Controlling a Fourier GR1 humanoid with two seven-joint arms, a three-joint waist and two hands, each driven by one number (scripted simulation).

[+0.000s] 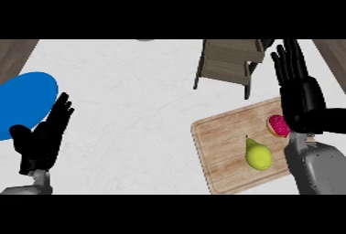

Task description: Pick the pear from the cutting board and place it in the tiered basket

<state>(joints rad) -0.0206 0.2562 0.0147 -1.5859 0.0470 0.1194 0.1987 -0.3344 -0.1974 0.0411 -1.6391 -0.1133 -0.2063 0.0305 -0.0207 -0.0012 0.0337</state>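
Lower the right hand, now extended with fingers straight above the far edge of the cutting board, onto the pear from directly above, curling round its wide lower body and avoiding the pink item (apparently a doughnut) just beyond. The pear lies untouched on the board, yellow-green, narrow end toward the tiered basket. The left hand rests open at the view's left, fingers spread.

White, faintly marbled desk fills the view, lit evenly. Measured from that desk: dark wood-grain surface cuts in at its far left corner, and a matching brown strip edges its far right corner.
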